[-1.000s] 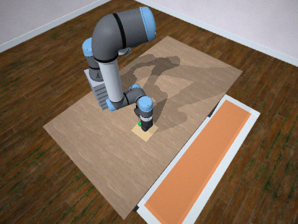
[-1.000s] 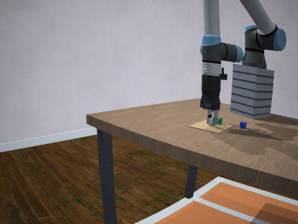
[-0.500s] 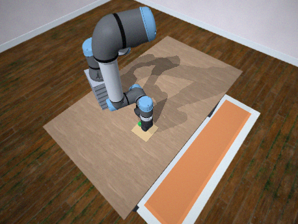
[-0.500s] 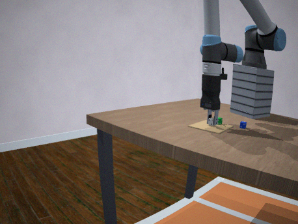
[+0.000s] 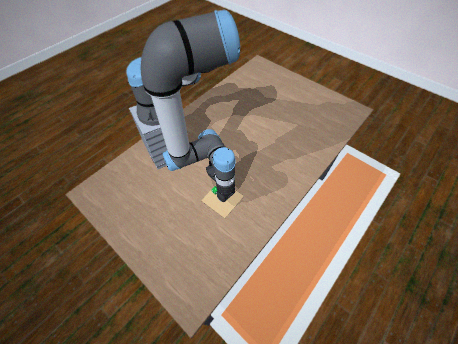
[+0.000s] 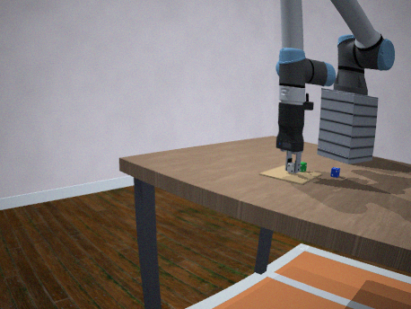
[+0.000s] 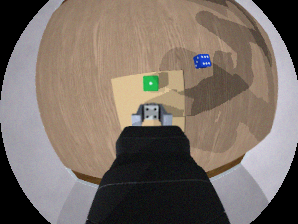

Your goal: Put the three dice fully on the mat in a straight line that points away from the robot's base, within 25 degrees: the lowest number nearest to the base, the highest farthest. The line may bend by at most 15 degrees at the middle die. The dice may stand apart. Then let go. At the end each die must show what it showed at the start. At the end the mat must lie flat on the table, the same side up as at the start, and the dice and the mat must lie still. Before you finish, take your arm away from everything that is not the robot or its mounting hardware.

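Note:
A small tan mat (image 5: 226,208) (image 6: 275,173) (image 7: 125,95) lies flat on the wooden table. A green die (image 5: 214,190) (image 6: 303,167) (image 7: 150,83) sits on the mat and shows one pip. My gripper (image 5: 223,198) (image 6: 292,167) (image 7: 150,109) points straight down over the mat. It is shut on a grey die (image 6: 292,168) (image 7: 152,111), which is at or just above the mat surface, beside the green die. A blue die (image 6: 335,172) (image 7: 202,61) lies on the bare table off the mat, in the arm's shadow. The arm hides it in the top view.
The robot's ribbed grey base block (image 5: 152,137) (image 6: 347,126) stands on the table behind the mat. An orange panel with a white border (image 5: 310,250) (image 6: 314,283) lies on the floor beside the table. The table's front edge (image 6: 179,180) is near the mat.

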### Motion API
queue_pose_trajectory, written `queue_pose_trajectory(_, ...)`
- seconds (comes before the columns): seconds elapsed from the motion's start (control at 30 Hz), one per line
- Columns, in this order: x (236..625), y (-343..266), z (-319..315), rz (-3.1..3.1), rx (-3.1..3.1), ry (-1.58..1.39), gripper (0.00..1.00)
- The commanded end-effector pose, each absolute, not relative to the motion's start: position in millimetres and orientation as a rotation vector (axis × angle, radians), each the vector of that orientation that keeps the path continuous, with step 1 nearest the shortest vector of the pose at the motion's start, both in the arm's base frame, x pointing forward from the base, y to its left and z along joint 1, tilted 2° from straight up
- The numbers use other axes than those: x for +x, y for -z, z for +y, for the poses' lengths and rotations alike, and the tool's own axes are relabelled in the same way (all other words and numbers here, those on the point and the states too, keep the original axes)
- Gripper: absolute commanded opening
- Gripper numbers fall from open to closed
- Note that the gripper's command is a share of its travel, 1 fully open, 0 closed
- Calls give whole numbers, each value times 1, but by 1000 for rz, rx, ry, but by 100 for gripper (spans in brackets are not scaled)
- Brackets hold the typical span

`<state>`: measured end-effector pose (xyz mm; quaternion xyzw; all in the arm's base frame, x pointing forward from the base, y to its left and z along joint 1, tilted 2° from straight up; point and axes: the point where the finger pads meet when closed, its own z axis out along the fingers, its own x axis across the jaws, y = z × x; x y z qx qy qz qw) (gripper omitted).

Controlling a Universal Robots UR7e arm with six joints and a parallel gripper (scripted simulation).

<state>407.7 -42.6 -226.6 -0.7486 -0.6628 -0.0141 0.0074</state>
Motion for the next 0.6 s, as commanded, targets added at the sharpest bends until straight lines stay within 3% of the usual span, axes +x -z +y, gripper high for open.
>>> queue_pose_trajectory(0.0,409,227,-43,-2075,-2341,46,49)
queue_pose_trajectory(0.57,410,229,-43,-2075,-2342,47,49)
